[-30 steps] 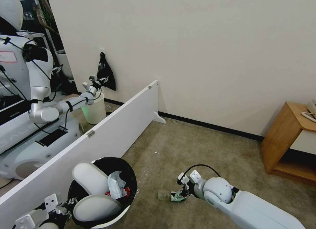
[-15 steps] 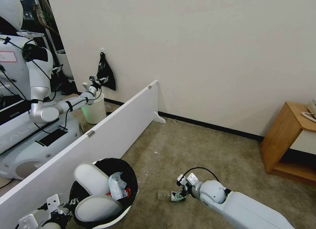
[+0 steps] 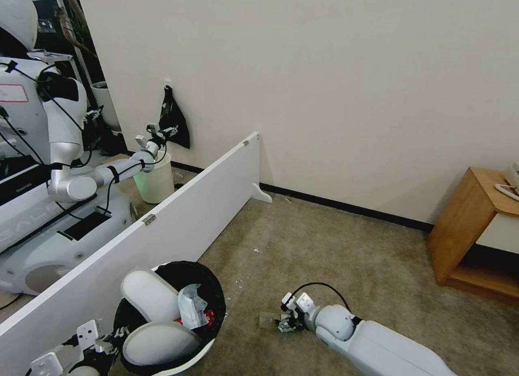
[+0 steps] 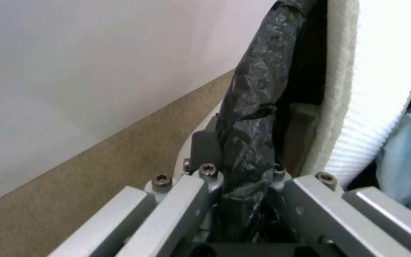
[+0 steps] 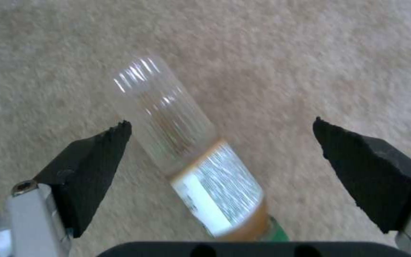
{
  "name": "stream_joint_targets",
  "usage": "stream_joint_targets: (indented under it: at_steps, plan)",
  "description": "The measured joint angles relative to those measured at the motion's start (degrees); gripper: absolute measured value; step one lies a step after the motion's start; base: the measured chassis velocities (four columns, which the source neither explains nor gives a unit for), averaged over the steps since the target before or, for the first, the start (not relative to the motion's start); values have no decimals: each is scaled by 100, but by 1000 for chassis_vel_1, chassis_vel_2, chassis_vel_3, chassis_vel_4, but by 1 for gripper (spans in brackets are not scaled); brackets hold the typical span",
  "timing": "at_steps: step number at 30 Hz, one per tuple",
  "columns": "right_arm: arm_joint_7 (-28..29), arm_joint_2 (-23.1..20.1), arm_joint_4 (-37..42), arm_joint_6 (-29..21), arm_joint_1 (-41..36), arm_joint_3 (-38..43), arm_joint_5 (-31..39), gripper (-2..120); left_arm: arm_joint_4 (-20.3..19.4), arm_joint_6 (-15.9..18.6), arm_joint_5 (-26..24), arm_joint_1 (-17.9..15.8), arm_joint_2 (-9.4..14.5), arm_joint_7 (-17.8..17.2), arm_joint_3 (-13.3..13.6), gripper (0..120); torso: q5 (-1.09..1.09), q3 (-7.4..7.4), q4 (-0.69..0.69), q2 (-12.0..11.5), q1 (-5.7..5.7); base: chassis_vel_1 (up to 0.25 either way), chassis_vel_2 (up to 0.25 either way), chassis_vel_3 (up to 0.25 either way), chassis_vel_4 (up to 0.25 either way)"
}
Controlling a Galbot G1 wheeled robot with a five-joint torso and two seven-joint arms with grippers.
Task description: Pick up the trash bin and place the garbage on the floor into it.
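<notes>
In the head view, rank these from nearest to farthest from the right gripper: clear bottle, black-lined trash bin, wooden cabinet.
From the right gripper:
1. Clear bottle, on the carpet right at its tips.
2. Trash bin, to its left, by the white board.
3. Wooden cabinet, far right, against the wall.

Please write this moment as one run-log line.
left end effector: shut on black-lined white plastic trash bin rim | right end effector: open, straddling clear plastic bottle lying on beige carpet floor

The beige carpet floor [image 3: 335, 246] bears a clear bottle [image 5: 186, 167] lying on its side.
</notes>
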Motion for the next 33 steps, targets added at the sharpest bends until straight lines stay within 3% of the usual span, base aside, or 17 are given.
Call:
stream_joint_targets:
  at_steps: [16, 23, 33]
  plan:
    - [-144, 908, -1272, 512, 85, -356, -334, 88, 100, 0, -16, -3, 1, 13, -41, 1, 1, 0, 0, 0, 0, 0, 0, 0, 0]
    - [-178, 905, -1435, 611, -12, -285, -428, 88, 136, 0, -17, -19, 1, 14, -42, 1, 1, 0, 0, 0, 0, 0, 0, 0, 0]
    - [-190, 516, -1379, 635, -190, -136, -536, 88, 169, 0, 30, -68, 2, 14, 0, 1, 3, 0, 0, 1, 0, 0, 0, 0, 0]
